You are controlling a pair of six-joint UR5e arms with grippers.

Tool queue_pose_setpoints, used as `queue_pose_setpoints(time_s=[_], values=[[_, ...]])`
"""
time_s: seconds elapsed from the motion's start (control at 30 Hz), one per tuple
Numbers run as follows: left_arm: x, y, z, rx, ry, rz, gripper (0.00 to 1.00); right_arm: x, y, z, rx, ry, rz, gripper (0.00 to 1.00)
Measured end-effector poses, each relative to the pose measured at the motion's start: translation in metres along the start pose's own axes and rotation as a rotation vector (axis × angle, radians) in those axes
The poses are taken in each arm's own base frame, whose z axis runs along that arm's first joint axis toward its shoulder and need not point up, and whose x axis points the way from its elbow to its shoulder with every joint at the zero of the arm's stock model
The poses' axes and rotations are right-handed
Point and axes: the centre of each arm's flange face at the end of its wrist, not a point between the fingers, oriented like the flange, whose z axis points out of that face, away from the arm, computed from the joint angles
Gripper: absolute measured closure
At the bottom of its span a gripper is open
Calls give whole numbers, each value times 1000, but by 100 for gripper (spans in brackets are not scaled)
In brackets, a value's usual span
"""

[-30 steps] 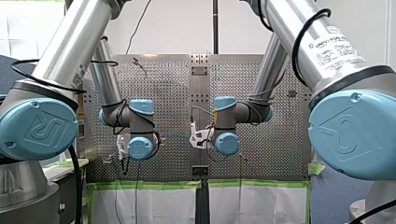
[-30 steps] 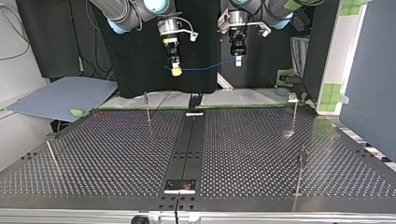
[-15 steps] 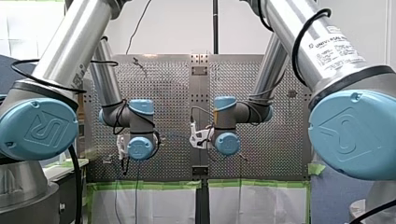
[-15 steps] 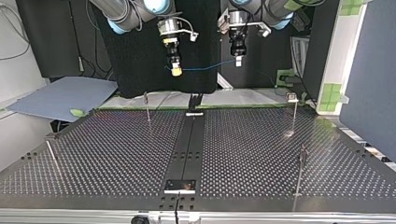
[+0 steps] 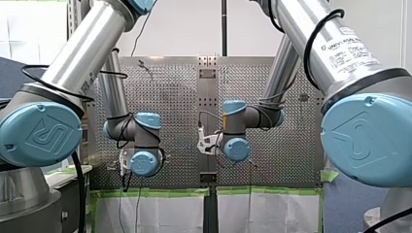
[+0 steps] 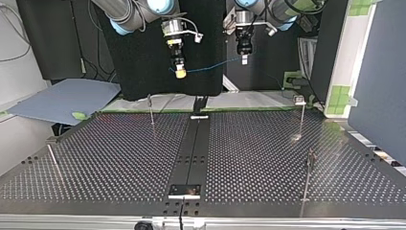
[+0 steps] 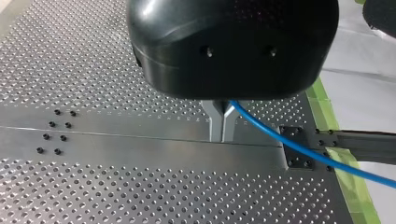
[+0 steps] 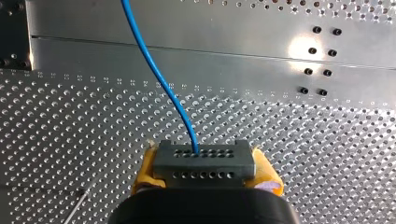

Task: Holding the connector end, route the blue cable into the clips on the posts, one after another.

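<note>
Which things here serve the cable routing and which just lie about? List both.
Job: thin blue cable, grey perforated connector block, thin metal clip posts, my right claw, my left claw.
Lying about: grey-blue flat sheet, green tape patches.

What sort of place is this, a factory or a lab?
Most likely a robotics lab or test cell. A perforated metal table carries thin posts, and a blue cable spans between my left gripper and my right gripper, which clamps its connector.

Four posts [image 6: 151,110]; one blue cable [image 6: 210,67]
</note>
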Motion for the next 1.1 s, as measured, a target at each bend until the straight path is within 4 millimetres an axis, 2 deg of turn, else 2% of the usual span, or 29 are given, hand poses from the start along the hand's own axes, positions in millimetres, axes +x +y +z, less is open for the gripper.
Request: queue_pose_setpoints(time_s=[0.33,0.53,1.1], values=[[1,0,0,0,2,1,100,0,0,-1,0,-1,-2,100],[1,0,0,0,2,1,100,3,-7,-11,-11,-32,-30,100],[1,0,0,0,2,1,100,-10,1,-29,-62,-182,-84,100]])
